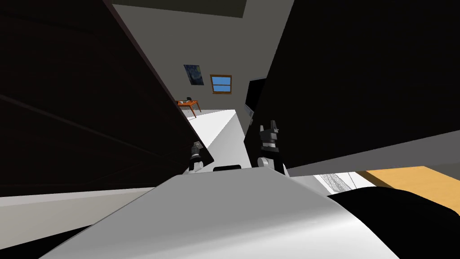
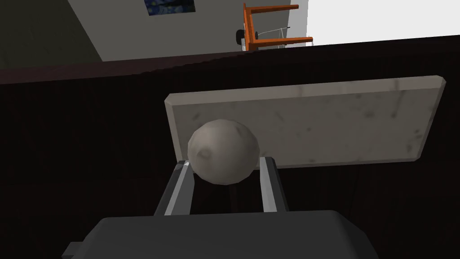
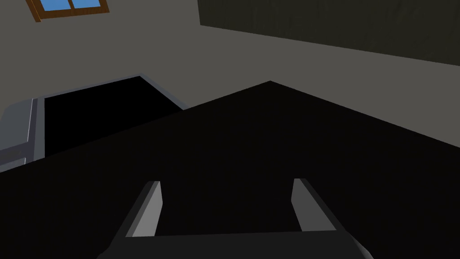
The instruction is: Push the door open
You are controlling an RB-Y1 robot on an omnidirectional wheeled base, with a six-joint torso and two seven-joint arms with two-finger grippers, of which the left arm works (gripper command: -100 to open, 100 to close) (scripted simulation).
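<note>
The door (image 1: 90,112) is a dark slab swung in on my left. Its free edge ends beside my left gripper (image 1: 196,146). In the left wrist view a round grey knob (image 2: 223,150) stands out from a pale grey plate (image 2: 314,121) on the dark door face. My left gripper (image 2: 224,170) is shut on this knob, its fingers (image 2: 182,189) pressing the knob's sides. My right gripper (image 1: 272,125) is raised against a dark panel (image 1: 359,81) on the right. It stands open (image 3: 229,202) with nothing between its fingers.
Between door and dark panel a gap shows white floor (image 1: 220,126) leading to a grey far wall. An orange table (image 1: 189,104) stands there below a picture and a window (image 1: 221,83). A grey-framed black rectangle (image 3: 90,117) hangs past the panel's edge.
</note>
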